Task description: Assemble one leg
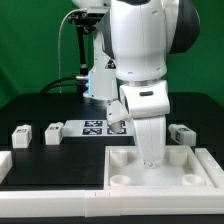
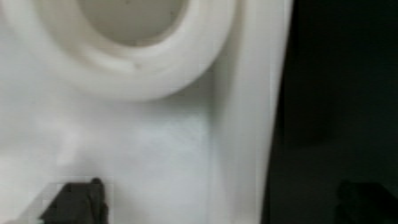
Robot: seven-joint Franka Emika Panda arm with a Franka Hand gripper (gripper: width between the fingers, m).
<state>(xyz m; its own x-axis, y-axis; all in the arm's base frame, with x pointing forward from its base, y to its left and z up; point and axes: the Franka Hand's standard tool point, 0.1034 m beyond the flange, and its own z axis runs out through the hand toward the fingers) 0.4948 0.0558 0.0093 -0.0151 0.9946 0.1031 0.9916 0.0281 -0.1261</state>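
My gripper [image 1: 150, 160] is low over the big flat white panel [image 1: 190, 170] at the front. In the wrist view the gripper [image 2: 219, 206] is open and empty. One fingertip [image 2: 75, 200] is over the panel [image 2: 178, 130] and the other is over the black table beside the panel's edge. A round corner socket [image 2: 134, 40] lies just ahead of the jaws. Three small white legs with tags stand on the table: two at the exterior view's left [image 1: 22, 134] [image 1: 53, 131] and one at the right [image 1: 182, 131]. The exterior view shows a fingertip just above the panel.
The marker board [image 1: 93, 127] lies flat behind the panel. A white part [image 1: 5, 163] sits at the far left edge. The table [image 1: 60, 155] is black.
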